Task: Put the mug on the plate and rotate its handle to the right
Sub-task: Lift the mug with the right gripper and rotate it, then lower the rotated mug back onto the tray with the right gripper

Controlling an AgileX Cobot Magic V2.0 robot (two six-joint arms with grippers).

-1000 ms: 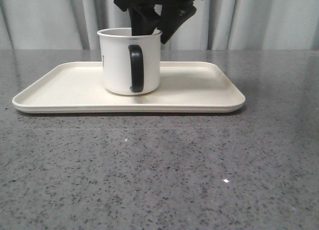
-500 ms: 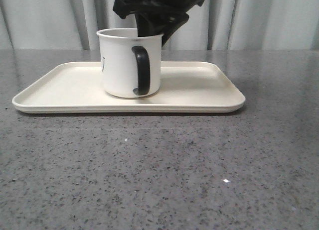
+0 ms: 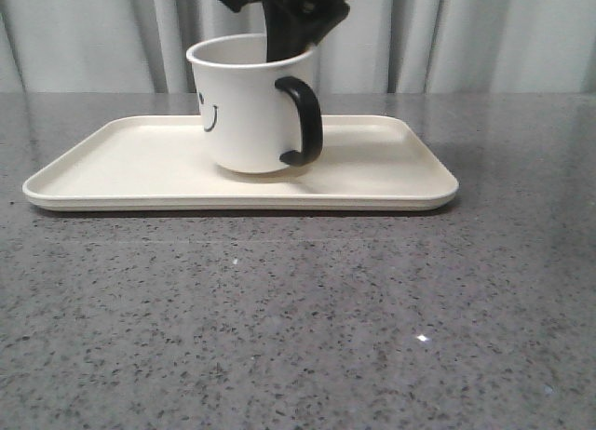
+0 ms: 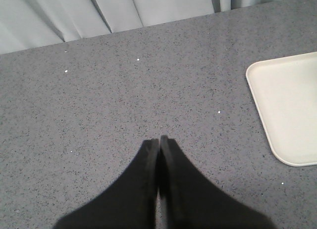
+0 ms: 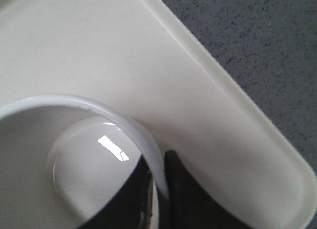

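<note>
— While the right gripper [image 5: 159,189] pinches the rim of the mug [image 3: 247,104], one finger inside and one outside, where does the handle [image 3: 304,120] point?

— Toward the robot's right, seen from the front, and well toward the camera. The mug looks tilted over the middle of the plate [image 3: 391,183], its base possibly just clear.

— So the remaining turn is small?

— I judge not: a sizeable twist about the mug's upright axis, then setting it flat.

— And the left gripper [image 4: 158,144]?

— Closed on nothing, over bare table [image 4: 124,80], well apart from the mug; the right arm is nearer.
</note>
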